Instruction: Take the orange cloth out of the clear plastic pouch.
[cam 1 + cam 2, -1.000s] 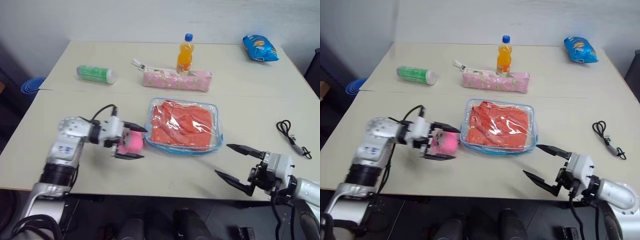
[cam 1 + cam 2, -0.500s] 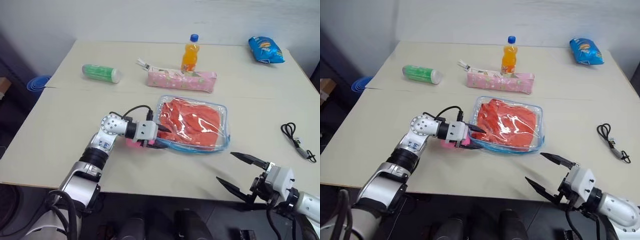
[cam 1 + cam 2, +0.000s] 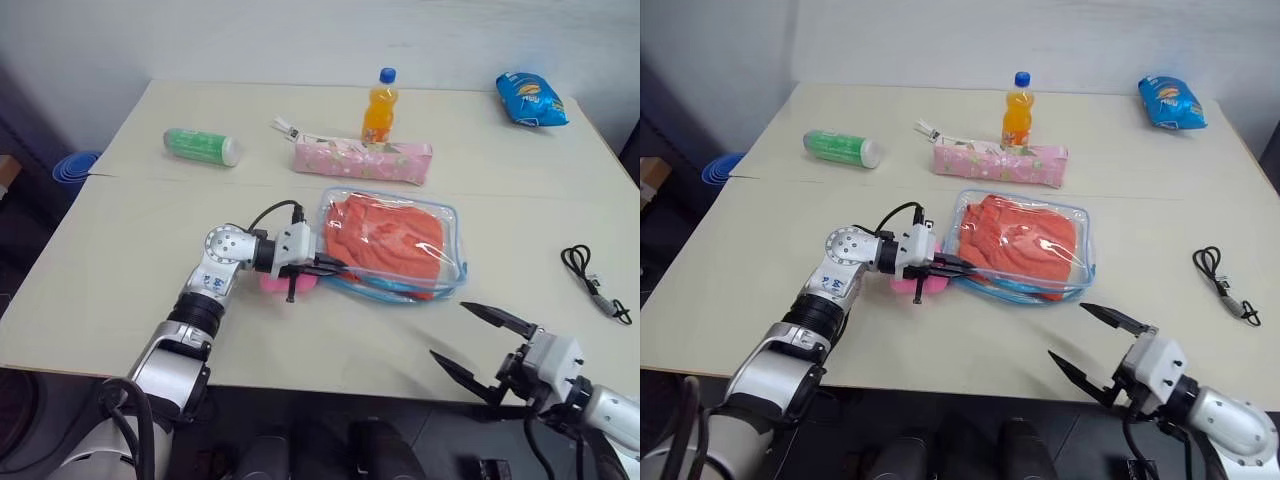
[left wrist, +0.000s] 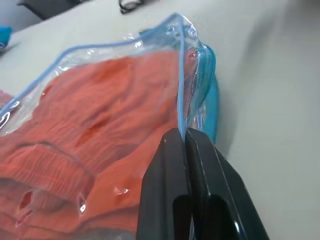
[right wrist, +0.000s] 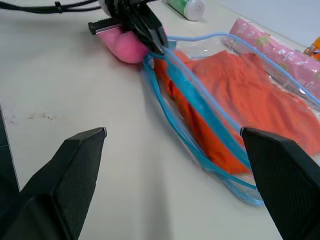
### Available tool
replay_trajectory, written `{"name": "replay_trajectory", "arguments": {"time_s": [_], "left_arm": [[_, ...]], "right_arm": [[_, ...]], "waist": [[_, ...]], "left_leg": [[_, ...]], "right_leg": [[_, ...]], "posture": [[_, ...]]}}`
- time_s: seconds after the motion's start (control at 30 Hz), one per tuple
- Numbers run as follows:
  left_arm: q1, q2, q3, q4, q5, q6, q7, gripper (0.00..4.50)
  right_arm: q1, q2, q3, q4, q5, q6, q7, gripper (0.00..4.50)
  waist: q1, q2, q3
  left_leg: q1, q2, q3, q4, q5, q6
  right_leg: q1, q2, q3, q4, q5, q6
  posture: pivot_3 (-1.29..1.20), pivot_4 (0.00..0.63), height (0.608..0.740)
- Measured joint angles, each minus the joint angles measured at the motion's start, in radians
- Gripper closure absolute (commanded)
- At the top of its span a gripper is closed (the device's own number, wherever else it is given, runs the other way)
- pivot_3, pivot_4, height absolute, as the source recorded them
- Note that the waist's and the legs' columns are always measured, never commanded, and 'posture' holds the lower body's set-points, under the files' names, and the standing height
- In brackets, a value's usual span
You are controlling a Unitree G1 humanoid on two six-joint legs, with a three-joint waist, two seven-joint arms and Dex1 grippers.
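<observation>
orange cloth (image 3: 388,235), soft and wrinkled, lies inside the flat clear plastic pouch (image 3: 447,225) with light-blue trim, in the middle of the pale table (image 3: 150,210) in front of a long pink floral pencil case (image 3: 362,160). the left gripper (image 3: 326,265) is clamped on the pouch's blue-trimmed edge, beside a small pink plush toy (image 3: 273,283). the right gripper (image 3: 466,340) hangs near the table's front edge, fingers spread wide, holding nothing.
</observation>
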Motion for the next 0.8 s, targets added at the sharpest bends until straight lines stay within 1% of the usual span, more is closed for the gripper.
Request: {"name": "replay_trajectory", "arguments": {"time_s": [0.1,0.2,0.3,0.4,0.5,0.57,0.63,0.8], "left_arm": [[0.022,-0.008,0.015,-0.103,-0.077,0.200,-0.021,4.49],[0.041,-0.012,0.018,-0.171,-0.089,0.322,0.010,4.49],[0.066,-0.009,0.020,-0.224,-0.094,0.415,0.037,4.49],[0.082,-0.007,0.017,-0.264,-0.094,0.463,0.055,4.49],[0.091,-0.004,0.018,-0.292,-0.094,0.498,0.074,4.49],[0.092,-0.003,0.018,-0.297,-0.094,0.510,0.079,4.49],[0.092,-0.003,0.018,-0.301,-0.094,0.517,0.083,4.49],[0.099,-0.005,0.018,-0.308,-0.094,0.530,0.092,4.49]], "right_arm": [[-0.068,-0.023,0.097,-0.059,-0.014,0.095,-0.018,0.00],[-0.173,-0.028,0.178,-0.082,-0.050,0.219,-0.069,0.00],[-0.288,-0.037,0.258,-0.070,-0.117,0.351,-0.130,0.00],[-0.408,0.017,0.285,-0.021,-0.167,0.461,-0.232,0.00],[-0.478,0.030,0.310,0.005,-0.202,0.560,-0.293,0.00],[-0.500,0.053,0.326,0.016,-0.215,0.603,-0.322,0.00],[-0.510,0.054,0.345,0.030,-0.235,0.631,-0.339,0.00],[-0.561,0.053,0.403,0.090,-0.322,0.637,-0.371,0.00]], "waist": [[-0.005,0.000,0.000],[-0.007,0.000,0.000],[-0.007,0.000,0.000],[-0.009,0.000,0.000],[-0.009,0.000,0.000],[-0.008,0.000,0.000],[-0.009,0.000,0.000],[-0.015,0.000,0.000]], "left_leg": [[0.000,0.000,-0.001,0.000,0.001,-0.001],[0.000,0.000,-0.001,0.000,0.001,-0.002],[0.000,0.000,-0.002,0.000,0.001,-0.002],[-0.001,0.000,-0.001,0.000,0.002,-0.003],[-0.001,0.000,-0.001,0.000,0.002,-0.003],[-0.001,0.000,-0.001,0.000,0.002,-0.003],[-0.002,0.000,-0.001,0.000,0.002,-0.003],[-0.002,0.000,-0.001,0.000,0.002,-0.003]], "right_leg": [[0.000,0.000,0.000,0.000,0.000,0.000],[0.000,0.000,0.000,0.000,0.000,0.000],[-0.001,0.000,0.000,0.001,0.000,0.000],[-0.002,0.000,0.000,0.001,0.000,0.000],[-0.002,0.000,0.000,0.001,0.000,0.000],[-0.002,0.000,0.000,0.001,0.000,0.000],[-0.002,0.000,0.000,0.001,0.000,0.000],[-0.003,0.000,0.000,0.001,0.000,0.000]], "posture": [[0.00,0.150,0.740],[0.00,0.150,0.740],[0.00,0.150,0.740],[0.00,0.150,0.740],[0.00,0.150,0.740],[0.00,0.150,0.740],[0.00,0.150,0.740],[0.00,0.150,0.740]]}}
